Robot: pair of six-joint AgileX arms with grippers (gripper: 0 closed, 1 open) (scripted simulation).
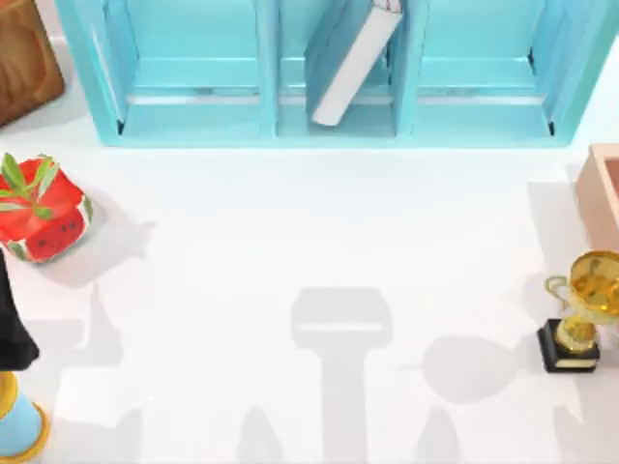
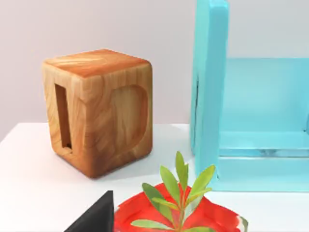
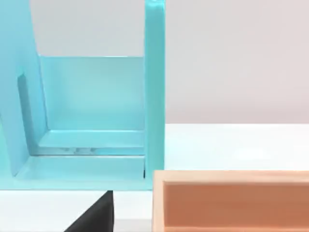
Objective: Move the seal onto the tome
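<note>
The tome (image 1: 353, 53), a teal-blue book with white page edges, leans tilted in the middle compartment of the light-blue shelf (image 1: 193, 106) at the back of the table. The seal is out of view. A dark part of my left gripper (image 2: 94, 217) shows in the left wrist view, just before a red plant pot (image 2: 212, 217) and facing a wooden block (image 2: 99, 111). A dark part of my right gripper (image 3: 94, 215) shows in the right wrist view, near the shelf's end wall (image 3: 154, 92) and a peach box (image 3: 231, 200).
The wooden block (image 1: 24, 58) stands at the back left, and the red watermelon-patterned plant pot (image 1: 44, 208) sits at the left. The gold trophy (image 1: 580, 309) and the peach box (image 1: 604, 188) stand at the right edge. A blue and yellow object (image 1: 17, 425) is at the front left.
</note>
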